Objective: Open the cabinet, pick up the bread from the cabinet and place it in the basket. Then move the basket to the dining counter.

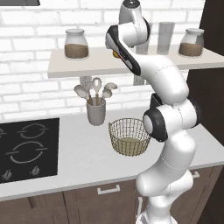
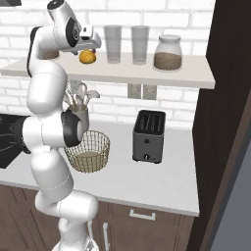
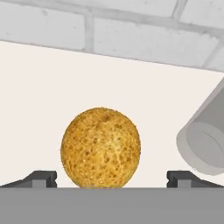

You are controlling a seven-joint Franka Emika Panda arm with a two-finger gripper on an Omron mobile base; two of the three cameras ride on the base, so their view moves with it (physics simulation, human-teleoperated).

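gripper (image 3: 111, 178) spread wide, fingertips (image 3: 41, 178) either side of the bread (image 3: 101, 147) on the shelf (image 2: 147, 72); i see the basket (image 1: 128, 137) below on the worktop (image 1: 87, 153).

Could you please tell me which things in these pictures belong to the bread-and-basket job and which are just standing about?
Belonging to the job:
- small round golden-orange bread bun on the shelf
- round tan wire-mesh basket on the worktop
- open two-finger gripper, straddling the bun

Just standing about:
- dark grey toaster
- grey utensil crock of spoons
- brown-filled glass jar
- clear glass tumblers
- black cooktop
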